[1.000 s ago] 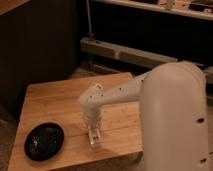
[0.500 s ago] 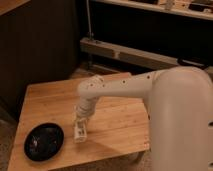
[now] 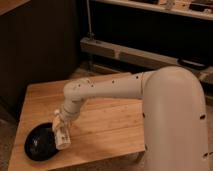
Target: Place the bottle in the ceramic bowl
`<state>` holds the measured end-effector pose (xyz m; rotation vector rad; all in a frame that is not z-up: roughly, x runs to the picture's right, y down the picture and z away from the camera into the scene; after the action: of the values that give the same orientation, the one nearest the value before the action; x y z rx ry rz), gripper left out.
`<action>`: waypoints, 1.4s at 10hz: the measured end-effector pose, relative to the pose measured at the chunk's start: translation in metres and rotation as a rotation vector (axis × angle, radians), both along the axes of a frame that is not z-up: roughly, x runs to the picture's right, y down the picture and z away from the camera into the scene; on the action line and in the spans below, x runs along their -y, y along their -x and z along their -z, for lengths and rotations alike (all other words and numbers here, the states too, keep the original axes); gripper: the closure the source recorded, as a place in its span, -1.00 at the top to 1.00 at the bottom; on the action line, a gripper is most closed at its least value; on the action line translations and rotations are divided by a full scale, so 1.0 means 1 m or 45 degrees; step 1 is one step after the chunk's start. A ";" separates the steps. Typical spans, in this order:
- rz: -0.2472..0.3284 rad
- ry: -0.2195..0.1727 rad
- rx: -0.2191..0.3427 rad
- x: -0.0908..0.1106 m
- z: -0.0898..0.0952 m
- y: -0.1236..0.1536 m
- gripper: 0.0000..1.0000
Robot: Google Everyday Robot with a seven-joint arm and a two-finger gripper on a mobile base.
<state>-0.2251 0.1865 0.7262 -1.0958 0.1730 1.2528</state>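
The black ceramic bowl (image 3: 39, 143) sits near the front left corner of the wooden table (image 3: 105, 120). My gripper (image 3: 61, 131) hangs from the white arm (image 3: 110, 90) at the bowl's right rim. It is shut on the small white bottle (image 3: 62, 138), which is held tilted in the air and overlaps the bowl's right edge. I cannot tell whether the bottle touches the bowl.
The table's front edge runs just below the bowl. My large white arm housing (image 3: 175, 120) fills the right side. A dark wall and metal shelving rails (image 3: 135, 52) stand behind the table.
The gripper has carried the bottle leftward across the table, from the middle front to the bowl's right rim.
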 end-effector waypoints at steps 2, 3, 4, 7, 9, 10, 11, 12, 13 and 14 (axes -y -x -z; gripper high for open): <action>0.018 0.010 0.080 -0.003 0.009 0.015 -0.37; 0.025 0.014 0.102 -0.004 0.013 0.020 -0.21; 0.039 0.024 0.133 -0.007 0.018 0.027 0.05; 0.072 0.052 0.217 -0.017 0.030 0.046 0.25; 0.105 0.078 0.272 -0.026 0.037 0.061 0.25; 0.118 0.092 0.288 -0.028 0.038 0.063 0.25; 0.135 0.121 0.318 -0.031 0.039 0.067 0.25; 0.136 0.123 0.319 -0.030 0.039 0.067 0.25; 0.136 0.124 0.317 -0.031 0.038 0.065 0.25; 0.139 0.125 0.317 -0.031 0.039 0.066 0.25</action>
<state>-0.2909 0.2173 0.6873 -1.2999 0.1039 1.0097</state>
